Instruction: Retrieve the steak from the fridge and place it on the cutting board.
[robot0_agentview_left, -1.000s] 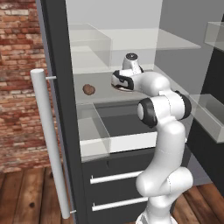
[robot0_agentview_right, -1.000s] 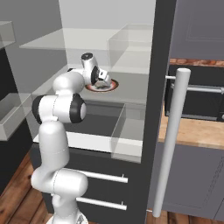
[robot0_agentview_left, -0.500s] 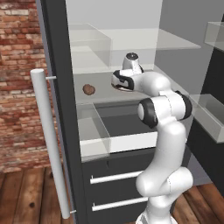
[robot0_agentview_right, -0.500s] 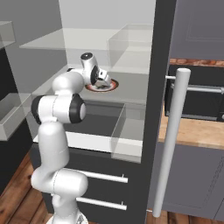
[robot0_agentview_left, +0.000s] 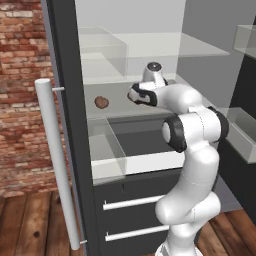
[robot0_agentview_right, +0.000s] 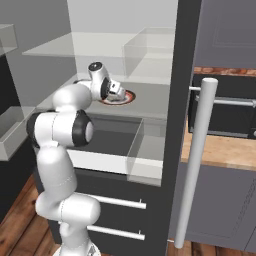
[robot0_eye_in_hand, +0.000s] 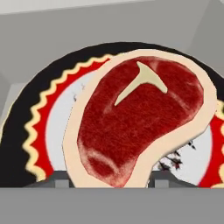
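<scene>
Deep inside the open fridge (robot0_agentview_left: 65, 75), on the middle glass shelf (robot0_agentview_right: 150, 97), the gripper (robot0_eye_in_hand: 107, 183) sits low over the steak (robot0_eye_in_hand: 140, 127), which lies on a round red-rimmed plate (robot0_eye_in_hand: 39, 131) toward the shelf's right side as the left base view shows it. From the hand view the two finger tips stand either side of the near end of the meat, jaws narrowed about it; whether they press it firmly I cannot tell, since the tips barely show. A brown rounded lump (robot0_agentview_left: 101, 102) rests near the shelf's left edge, well apart from the plate.

By my reading, the door is open and the reach is made; the grasp looks to be just closing. Lifting the steak off the plate, carrying it out and setting it on the cutting board are all left to do.

Compared with a second ago, the arm has moved a little in both base views; nothing on the shelf has shifted. The jaws have come closer together and then settled.
</scene>
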